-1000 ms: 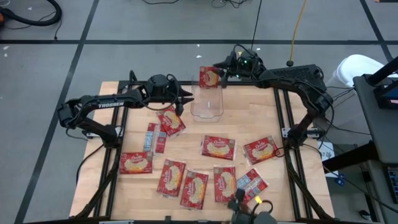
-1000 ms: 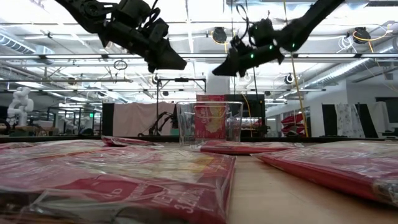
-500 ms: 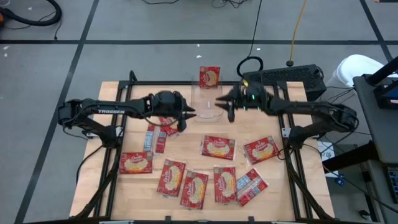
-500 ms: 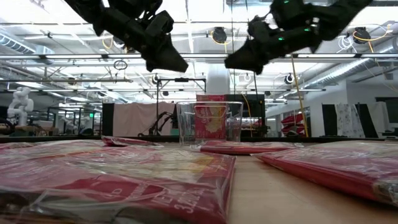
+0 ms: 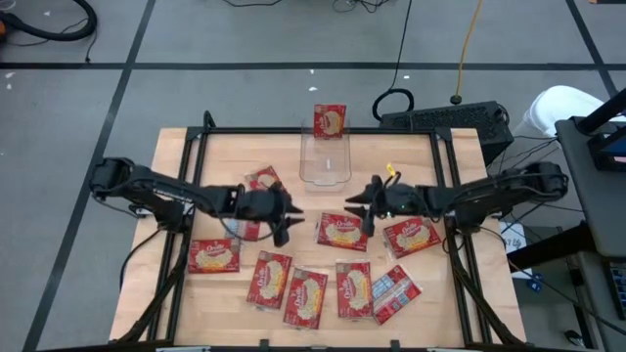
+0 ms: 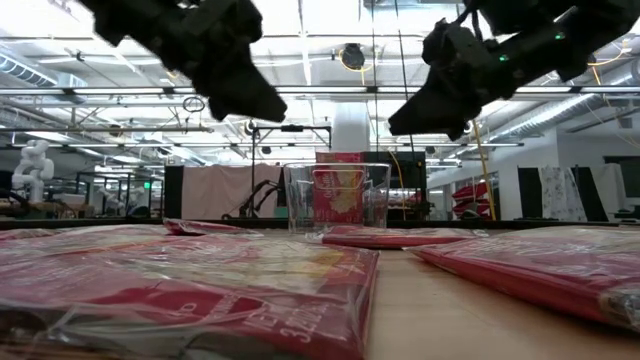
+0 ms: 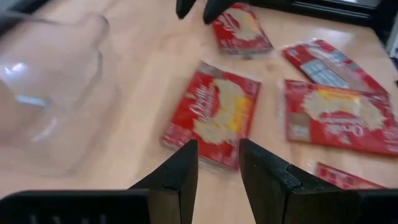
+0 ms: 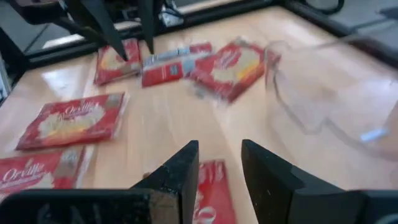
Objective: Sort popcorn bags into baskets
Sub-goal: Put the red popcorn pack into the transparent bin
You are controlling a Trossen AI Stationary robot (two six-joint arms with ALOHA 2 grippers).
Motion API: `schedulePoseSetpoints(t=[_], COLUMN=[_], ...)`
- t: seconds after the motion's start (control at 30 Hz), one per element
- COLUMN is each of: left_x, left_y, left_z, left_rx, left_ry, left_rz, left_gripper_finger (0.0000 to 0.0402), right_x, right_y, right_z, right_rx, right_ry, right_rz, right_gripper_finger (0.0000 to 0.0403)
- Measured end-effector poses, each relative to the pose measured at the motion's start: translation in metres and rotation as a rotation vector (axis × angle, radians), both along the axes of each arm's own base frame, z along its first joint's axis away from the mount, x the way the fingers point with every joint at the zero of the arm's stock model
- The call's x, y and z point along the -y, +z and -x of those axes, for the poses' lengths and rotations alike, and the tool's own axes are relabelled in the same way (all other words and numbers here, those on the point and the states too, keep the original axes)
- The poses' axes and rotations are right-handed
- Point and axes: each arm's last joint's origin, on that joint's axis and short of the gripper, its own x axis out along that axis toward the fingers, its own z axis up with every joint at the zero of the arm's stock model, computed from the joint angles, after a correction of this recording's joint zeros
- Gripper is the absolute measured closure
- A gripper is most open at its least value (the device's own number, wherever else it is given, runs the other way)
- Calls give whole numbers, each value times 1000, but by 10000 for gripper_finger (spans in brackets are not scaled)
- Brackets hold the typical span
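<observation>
Both arms have swung from the upper part of the high view toward its middle. The left end effector (image 5: pixel 284 217) and right end effector (image 5: pixel 364 207) hover, fingers narrowly parted and empty, flanking a popcorn bag (image 5: pixel 342 231) lying on the surface (image 5: pixel 391 166) below the clear basket (image 5: pixel 326 163). The flat, light, slick packet probably suits an edge pinch.

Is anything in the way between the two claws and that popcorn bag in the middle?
Nothing visible is. The left claw and right claw, both open, hover either side of the middle popcorn bag, with only bare table between.
</observation>
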Motion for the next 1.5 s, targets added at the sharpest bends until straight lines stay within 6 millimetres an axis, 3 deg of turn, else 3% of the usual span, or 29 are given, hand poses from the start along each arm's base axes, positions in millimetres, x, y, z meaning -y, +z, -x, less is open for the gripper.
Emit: schedulePoseSetpoints(t=[0.23,0.5,0.7,1.13,1.3,1.5], left_x=[21,21,14,-17,-24,-26], left_y=[-34,-47,-41,-32,-32,-32], left_z=[22,34,31,24,23,23], left_rx=[80,161,220,296,294,292], left_ry=[6,94,133,139,156,136], left_rz=[47,-4,-87,-70,-74,-72], left_gripper_finger=[282,282,282,282,282,282], right_x=[-10,-3,0,1,-1,-2], right_y=[-15,-31,-51,-83,-82,-83], right_z=[9,21,36,62,61,62], right_rx=[-169,-347,-408,-268,-256,-266], right_ry=[1,-45,-54,-47,26,44], right_rz=[-67,-34,-54,-180,-204,-222], right_gripper_finger=[286,286,279,177,184,225])
